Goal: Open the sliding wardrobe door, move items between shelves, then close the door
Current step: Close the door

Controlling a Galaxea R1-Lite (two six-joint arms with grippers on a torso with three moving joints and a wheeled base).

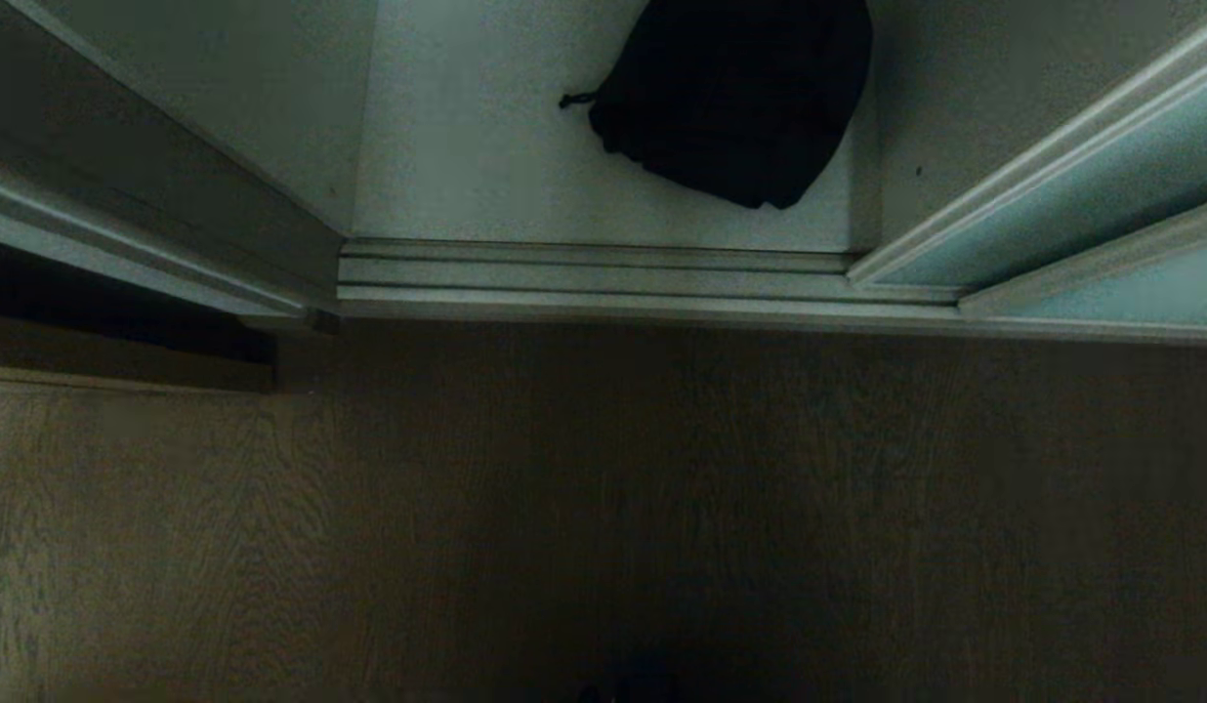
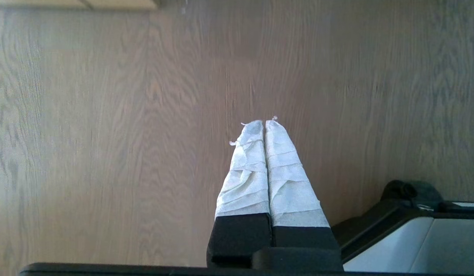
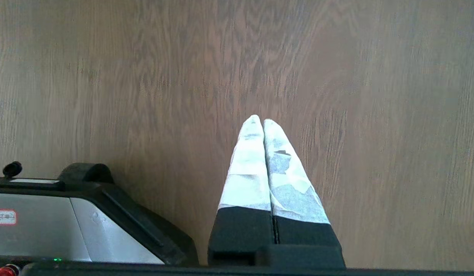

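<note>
Taped fingers of left tool (image 2: 264, 122) and right tool (image 3: 259, 118) pressed together, empty.

black bag (image 1: 730, 98) top cut off by frame edge, sliding door (image 1: 1102, 186) perhaps mostly out of view

Wood-grain floor (image 1: 603, 508) — dim, brown; pale track rails (image 1: 603, 278) along wardrobe threshold.

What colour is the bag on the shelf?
Black; the bag shows best in the head view, on the pale shelf.
</note>
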